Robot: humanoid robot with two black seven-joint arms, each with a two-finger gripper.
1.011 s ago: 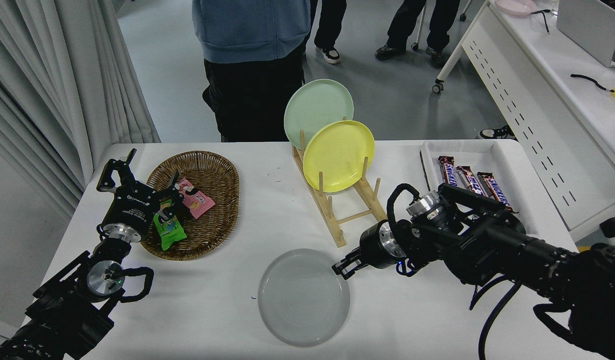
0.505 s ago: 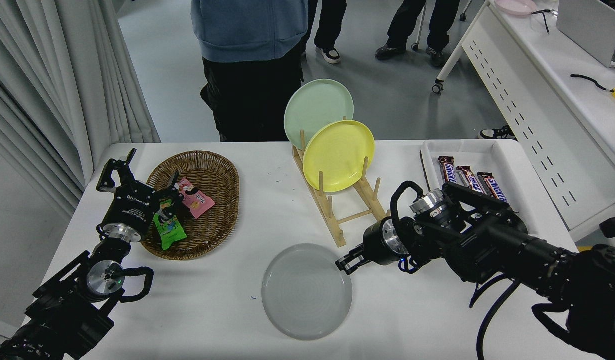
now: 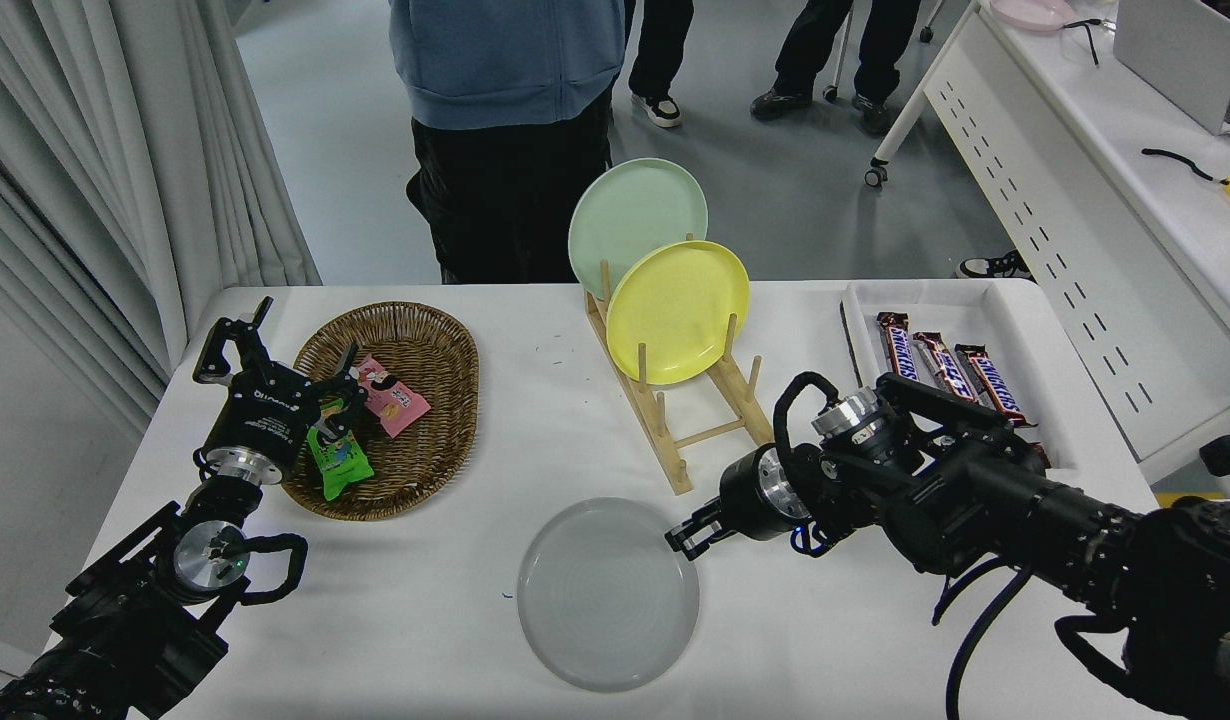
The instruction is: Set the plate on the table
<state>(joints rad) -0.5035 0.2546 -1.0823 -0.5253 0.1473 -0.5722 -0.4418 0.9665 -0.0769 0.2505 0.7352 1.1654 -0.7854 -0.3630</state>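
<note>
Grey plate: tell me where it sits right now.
The grey plate lies near the table's front edge, centred, below the wooden rack, its right rim at the right gripper.

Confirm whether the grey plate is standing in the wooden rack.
No, the grey plate lies flat on the table, in front of the wooden rack.

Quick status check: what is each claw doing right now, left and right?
Left claw: open, holding nothing, parked beside the wicker basket.
Right claw: shut on the plate at its right rim, low over the table.
</note>
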